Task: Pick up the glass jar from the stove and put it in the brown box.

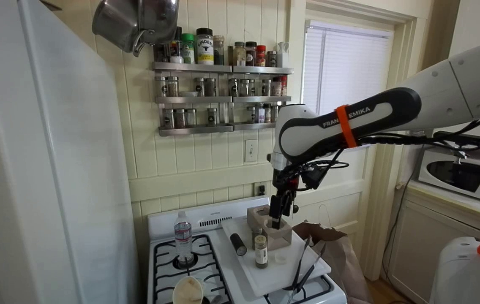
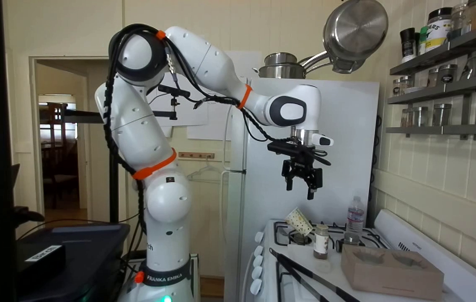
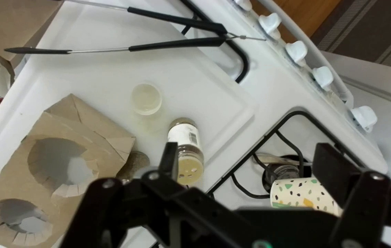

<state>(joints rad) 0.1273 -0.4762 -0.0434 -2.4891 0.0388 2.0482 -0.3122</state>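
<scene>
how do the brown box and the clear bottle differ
Shape: the brown box is long and squat, while the clear bottle is taller and slim.
Surface: the box is opaque with round holes cut in its top; the bottle is see-through with a printed label.
Place: the box sits on the white board; the bottle stands off that board, on the stove.
Both are upright, and the gripper holds neither.

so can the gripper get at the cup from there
Probably yes: the gripper hangs open above the stove, and nothing lies over the tilted cup, though the grate there might limit a low grasp.
</scene>
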